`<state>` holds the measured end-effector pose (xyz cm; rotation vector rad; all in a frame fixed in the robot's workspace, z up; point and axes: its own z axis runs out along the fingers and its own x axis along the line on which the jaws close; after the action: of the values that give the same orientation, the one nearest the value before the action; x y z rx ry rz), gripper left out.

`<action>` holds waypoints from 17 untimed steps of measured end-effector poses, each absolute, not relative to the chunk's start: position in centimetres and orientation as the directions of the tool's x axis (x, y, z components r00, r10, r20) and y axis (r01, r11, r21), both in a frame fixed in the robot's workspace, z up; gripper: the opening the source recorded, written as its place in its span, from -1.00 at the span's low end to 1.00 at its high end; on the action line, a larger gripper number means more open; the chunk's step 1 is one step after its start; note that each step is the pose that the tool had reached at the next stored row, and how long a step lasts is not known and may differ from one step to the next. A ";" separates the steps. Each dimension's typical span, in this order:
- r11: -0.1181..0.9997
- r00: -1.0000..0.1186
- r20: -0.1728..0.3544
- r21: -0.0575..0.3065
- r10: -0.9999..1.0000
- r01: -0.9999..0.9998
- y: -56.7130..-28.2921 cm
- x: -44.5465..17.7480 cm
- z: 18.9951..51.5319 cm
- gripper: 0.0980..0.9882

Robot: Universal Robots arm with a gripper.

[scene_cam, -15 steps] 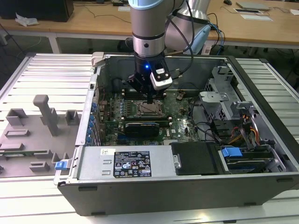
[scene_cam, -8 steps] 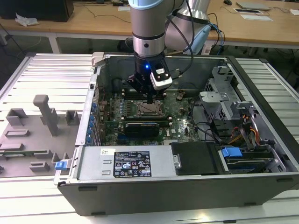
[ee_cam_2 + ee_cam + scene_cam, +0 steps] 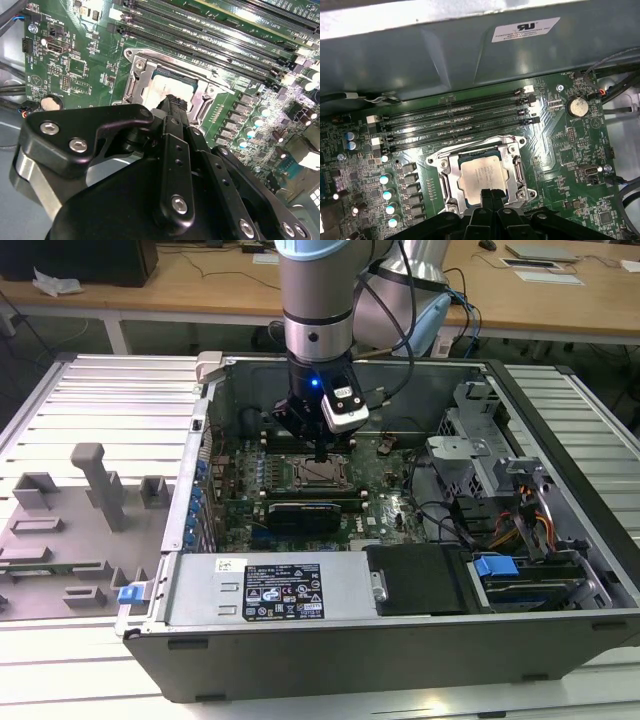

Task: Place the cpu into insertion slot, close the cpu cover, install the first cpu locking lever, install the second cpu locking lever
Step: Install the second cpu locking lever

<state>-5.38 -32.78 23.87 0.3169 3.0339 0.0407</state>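
Observation:
The cpu (image 3: pixel 481 173) lies flat in the insertion slot (image 3: pixel 320 476) on the green motherboard, its dull silver top showing. The cpu cover (image 3: pixel 512 152) is down around it, so the chip shows through the cover's square window; it appears again in the second wrist view as cpu (image 3: pixel 165 85) and cover (image 3: pixel 136 75). A thin metal lever (image 3: pixel 470 148) runs along the frame's edge next to the memory slots. My gripper (image 3: pixel 491 193) stands at the socket's edge, fingers together and shut, tips at the cover's rim over the chip's border (image 3: pixel 173 103). Nothing shows between the fingers.
Long black memory slots (image 3: pixel 455 117) run beside the socket. A black expansion card (image 3: pixel 310 512) lies just in front of it, with the power supply (image 3: pixel 270 590) nearer still. Case walls, cables and a drive cage (image 3: pixel 480 455) surround the board. A grey fixture plate (image 3: pixel 70 520) sits outside at the exterior view's left.

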 end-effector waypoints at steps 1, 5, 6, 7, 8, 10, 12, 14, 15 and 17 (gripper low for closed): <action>0.978 -0.974 -0.087 0.036 0.207 0.205 -32.9 -5.4 23.9 -0.98; 0.978 -0.974 -0.087 0.036 0.207 0.205 -33.6 -5.4 23.9 -0.98; 0.978 -0.974 -0.087 0.036 0.207 0.205 -33.7 -5.4 23.9 -0.98; 0.978 -0.974 -0.087 0.036 0.207 0.205 -34.0 -5.4 23.9 -0.98; 0.978 -0.974 -0.088 0.036 0.207 0.205 -34.1 -5.4 23.9 -0.98; 0.978 -0.974 -0.087 0.036 0.207 0.205 -34.3 -5.4 24.0 -0.98; 0.978 -0.974 -0.087 0.036 0.207 0.205 -34.9 -5.4 24.1 -0.98; 0.978 -0.974 -0.087 0.036 0.207 0.205 -35.5 -5.4 24.1 -0.98; 0.978 -0.974 -0.087 0.036 0.207 0.205 -35.7 -5.4 24.1 -0.98; 0.978 -0.974 -0.086 0.041 0.208 0.205 -36.1 -5.5 24.0 -0.98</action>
<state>-5.48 -36.13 24.04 0.3173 3.0343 0.0490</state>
